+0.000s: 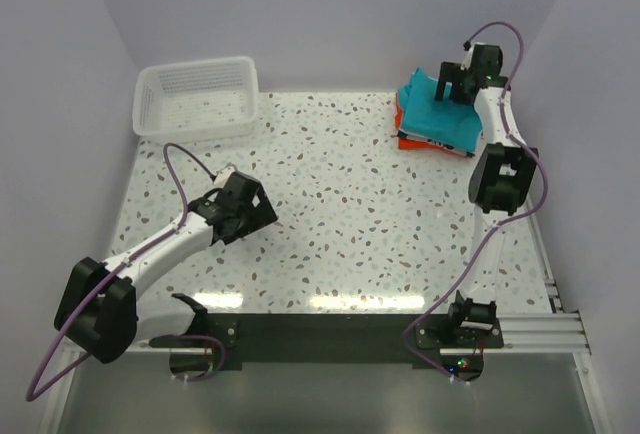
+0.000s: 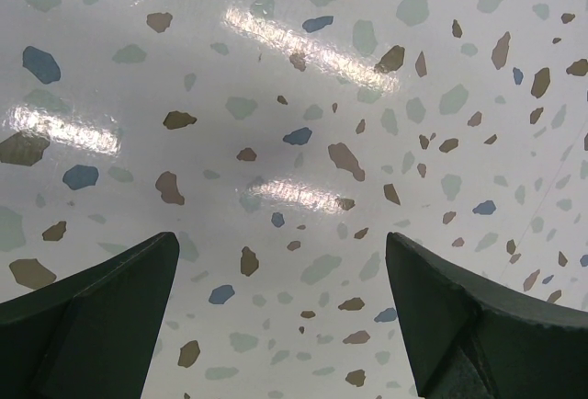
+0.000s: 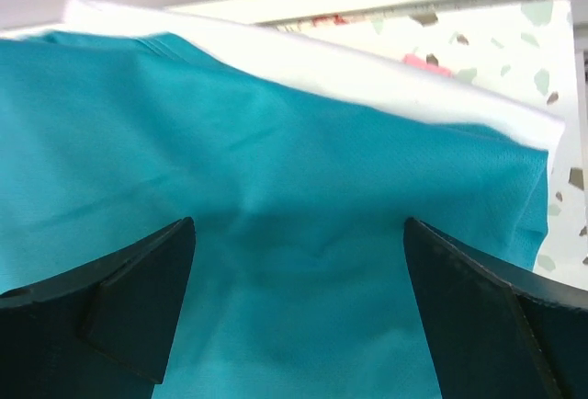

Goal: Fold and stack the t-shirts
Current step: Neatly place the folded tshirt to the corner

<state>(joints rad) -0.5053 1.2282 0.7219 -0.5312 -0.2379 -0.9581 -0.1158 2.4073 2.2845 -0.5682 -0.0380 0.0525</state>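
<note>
We hold our left arm (image 1: 150,249) bent low, left tool (image 2: 280,250) spread wide. Our right arm (image 1: 500,149) extends far forward, right tool (image 3: 299,233) angled down, spread wide.

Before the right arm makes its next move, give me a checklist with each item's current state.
1. The right gripper open: ok, jaws wide over the teal t-shirt.
2. The left gripper open, holding nothing: ok, over bare table.
3. Top of the stack is the teal t-shirt: ok, white t-shirt and orange t-shirt beneath.
4. Stack edges lined up: not ok, lower layers stick out.
5. The right gripper clear of the cloth: cannot tell.
</note>
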